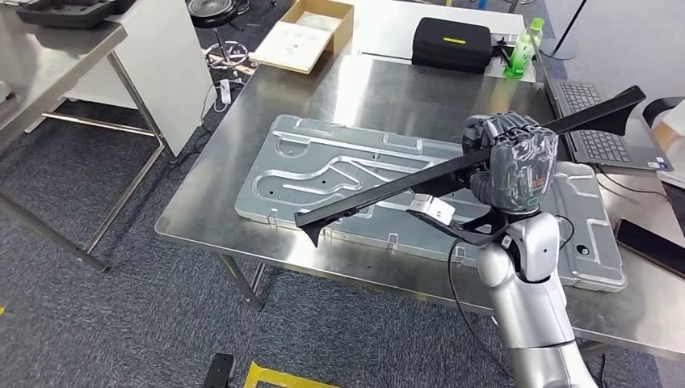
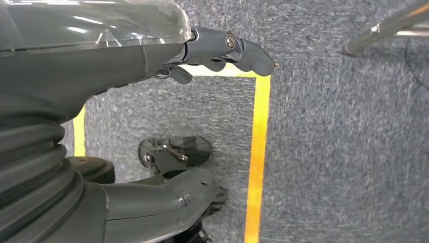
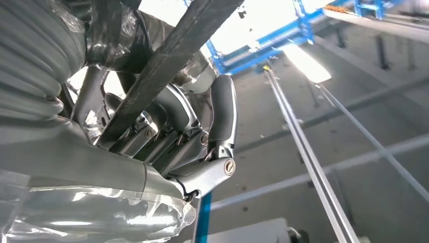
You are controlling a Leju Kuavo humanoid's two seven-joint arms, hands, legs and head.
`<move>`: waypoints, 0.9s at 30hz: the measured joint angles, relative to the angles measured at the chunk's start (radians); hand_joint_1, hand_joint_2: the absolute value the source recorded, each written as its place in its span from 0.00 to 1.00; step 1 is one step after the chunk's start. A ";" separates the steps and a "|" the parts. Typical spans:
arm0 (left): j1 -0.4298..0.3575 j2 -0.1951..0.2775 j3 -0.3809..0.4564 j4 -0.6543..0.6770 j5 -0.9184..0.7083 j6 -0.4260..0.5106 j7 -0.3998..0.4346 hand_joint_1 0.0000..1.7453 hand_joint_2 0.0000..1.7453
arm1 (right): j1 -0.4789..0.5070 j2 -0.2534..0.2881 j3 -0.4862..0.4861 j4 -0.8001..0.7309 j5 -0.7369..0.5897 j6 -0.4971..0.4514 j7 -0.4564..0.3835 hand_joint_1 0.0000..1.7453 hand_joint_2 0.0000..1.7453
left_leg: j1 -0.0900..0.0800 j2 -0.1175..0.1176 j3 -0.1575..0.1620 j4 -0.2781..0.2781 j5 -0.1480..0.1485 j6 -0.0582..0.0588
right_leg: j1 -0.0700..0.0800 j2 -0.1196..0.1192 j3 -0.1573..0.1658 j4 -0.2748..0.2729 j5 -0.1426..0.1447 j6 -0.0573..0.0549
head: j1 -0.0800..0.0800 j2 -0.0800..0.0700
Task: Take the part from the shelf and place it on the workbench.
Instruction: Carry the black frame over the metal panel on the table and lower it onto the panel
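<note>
A long black bar-shaped part [image 1: 380, 190] hangs slanted above the steel workbench [image 1: 202, 206], its lower end near the front edge and its upper end toward the laptop. My right hand [image 1: 513, 166] grips it around the middle, palm turned up; in the right wrist view the fingers [image 3: 167, 136] wrap the black part [image 3: 167, 55], with the ceiling behind. A white tag [image 1: 432, 208] dangles from the part. My left hand [image 2: 152, 91] hangs over the carpet, fingers apart and holding nothing.
A large grey pressed metal panel [image 1: 323, 174] lies flat across the workbench under the part. At the back stand a black case [image 1: 452, 42], a green bottle [image 1: 525, 48] and a cardboard box [image 1: 307, 32]. A laptop [image 1: 598, 133] and phone [image 1: 654, 246] lie right. Yellow floor tape [image 2: 258, 152] marks the carpet.
</note>
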 joint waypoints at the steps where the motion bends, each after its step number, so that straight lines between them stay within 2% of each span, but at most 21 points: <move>1: 0.000 0.000 0.000 0.000 0.000 -0.002 -0.001 0.00 1.00 | -0.001 -0.002 -0.009 0.008 0.000 0.000 -0.002 1.00 1.00 | -0.002 0.001 0.001 -0.005 0.000 0.002 | -0.002 0.011 -0.006 0.000 0.003 0.008 | 0.000 0.000; 2: -0.001 0.000 0.000 0.000 -0.001 -0.004 -0.002 0.00 1.00 | 0.000 -0.004 -0.020 0.017 0.000 0.000 -0.004 1.00 1.00 | -0.002 0.012 0.001 -0.008 0.003 0.008 | -0.005 0.020 -0.009 -0.003 0.007 0.016 | 0.000 0.000; 3: -0.002 -0.001 0.000 0.000 -0.003 -0.005 -0.002 0.00 1.00 | 0.002 -0.007 -0.031 0.023 0.001 0.000 -0.007 1.00 1.00 | -0.001 0.023 0.002 -0.015 0.007 0.014 | -0.006 0.013 -0.013 -0.001 0.005 0.022 | 0.000 0.000; 4: -0.004 -0.001 0.000 0.000 -0.004 -0.006 -0.003 0.00 1.00 | 0.001 -0.010 -0.042 0.030 0.004 0.000 -0.010 1.00 1.00 | 0.001 0.035 0.004 -0.022 0.011 0.021 | -0.004 -0.008 -0.021 0.015 -0.006 0.027 | 0.003 0.000; 6: -0.005 -0.001 0.000 0.000 -0.008 -0.008 -0.004 0.00 1.00 | 0.000 -0.012 -0.059 0.040 0.014 0.000 -0.017 1.00 1.00 | 0.001 0.055 0.006 -0.028 0.016 0.029 | -0.001 -0.068 -0.062 0.101 -0.056 0.034 | 0.008 0.000; 7: -0.004 0.000 0.000 0.000 -0.008 -0.009 -0.004 0.00 1.00 | 0.000 -0.013 -0.067 0.045 0.020 0.000 -0.021 1.00 1.00 | 0.000 0.064 0.006 -0.028 0.015 0.031 | -0.001 -0.086 -0.090 0.162 -0.085 0.037 | 0.010 0.000; 8: -0.003 0.000 0.000 0.000 -0.009 -0.009 -0.004 0.00 1.00 | 0.004 -0.013 -0.073 0.050 0.027 0.000 -0.024 1.00 1.00 | -0.001 0.073 0.005 -0.028 0.015 0.031 | -0.003 -0.095 -0.113 0.211 -0.102 0.039 | 0.010 0.000; 9: -0.002 0.001 0.000 0.000 -0.009 -0.009 -0.004 0.00 1.00 | 0.008 -0.013 -0.080 0.055 0.032 0.000 -0.025 1.00 1.00 | -0.002 0.081 0.006 -0.028 0.014 0.031 | -0.005 -0.099 -0.124 0.235 -0.104 0.041 | 0.010 0.000; 10: -0.002 0.001 0.000 0.000 -0.009 -0.009 -0.005 0.00 1.00 | 0.011 -0.013 -0.087 0.060 0.038 0.000 -0.025 1.00 1.00 | -0.002 0.087 0.006 -0.028 0.014 0.031 | -0.006 -0.101 -0.117 0.224 -0.087 0.041 | 0.010 0.000; 11: -0.003 0.001 0.000 0.000 -0.009 -0.010 -0.006 0.00 1.00 | 0.013 -0.013 -0.093 0.064 0.044 0.000 -0.026 1.00 1.00 | -0.002 0.091 0.006 -0.027 0.013 0.030 | -0.007 -0.104 -0.093 0.180 -0.058 0.040 | 0.010 0.000; 13: -0.005 0.001 0.000 0.000 -0.010 -0.012 -0.009 0.00 1.00 | 0.012 -0.013 -0.100 0.069 0.055 0.000 -0.024 1.00 1.00 | -0.004 0.096 0.006 -0.025 0.009 0.025 | -0.004 -0.112 -0.028 0.055 -0.008 0.034 | 0.010 0.000; 15: -0.008 0.001 0.000 0.000 -0.010 -0.014 -0.010 0.00 1.00 | 0.011 -0.014 -0.102 0.073 0.069 0.000 -0.016 1.00 1.00 | -0.008 0.098 0.005 -0.024 0.008 0.016 | 0.002 -0.118 0.003 -0.009 0.002 0.025 | 0.010 0.000; 16: -0.008 0.001 0.000 0.000 -0.011 -0.014 -0.010 0.00 1.00 | 0.012 -0.015 -0.103 0.077 0.079 0.000 -0.009 1.00 1.00 | -0.009 0.099 0.004 -0.024 0.008 0.011 | 0.005 -0.117 0.004 -0.012 -0.001 0.020 | 0.009 0.000; 18: -0.009 0.001 0.000 0.000 -0.013 -0.015 -0.011 0.00 1.00 | 0.014 -0.017 -0.103 0.083 0.101 0.000 0.008 1.00 1.00 | -0.009 0.100 0.005 -0.022 0.003 0.000 | 0.002 -0.113 0.005 -0.016 0.001 0.010 | 0.009 0.000; 20: -0.009 0.001 0.000 0.000 -0.016 -0.015 -0.013 0.00 1.00 | 0.013 -0.019 -0.103 0.088 0.118 0.000 0.023 1.00 1.00 | -0.008 0.096 -0.004 0.004 -0.020 -0.008 | -0.003 -0.114 0.010 -0.023 0.005 -0.002 | 0.009 0.000; 24: -0.009 0.001 0.000 0.000 -0.018 -0.015 -0.016 0.00 1.00 | 0.010 -0.020 -0.103 0.091 0.124 0.000 0.030 1.00 1.00 | -0.007 0.092 -0.017 0.033 -0.041 -0.009 | -0.004 -0.117 0.012 -0.025 0.005 -0.008 | 0.008 0.000; 26: -0.008 0.001 0.000 0.000 -0.019 -0.015 -0.019 0.00 1.00 | 0.010 -0.025 -0.103 0.100 0.128 0.000 0.035 1.00 1.00 | -0.007 0.089 -0.063 0.132 -0.084 -0.010 | -0.002 -0.119 0.012 -0.023 0.004 -0.013 | 0.008 0.000; 27: -0.007 0.002 0.000 0.000 -0.020 -0.015 -0.021 0.00 1.00 | 0.010 -0.029 -0.103 0.108 0.129 0.000 0.038 1.00 1.00 | -0.007 0.088 -0.084 0.170 -0.087 -0.010 | 0.000 -0.119 0.012 -0.019 0.001 -0.015 | 0.008 0.000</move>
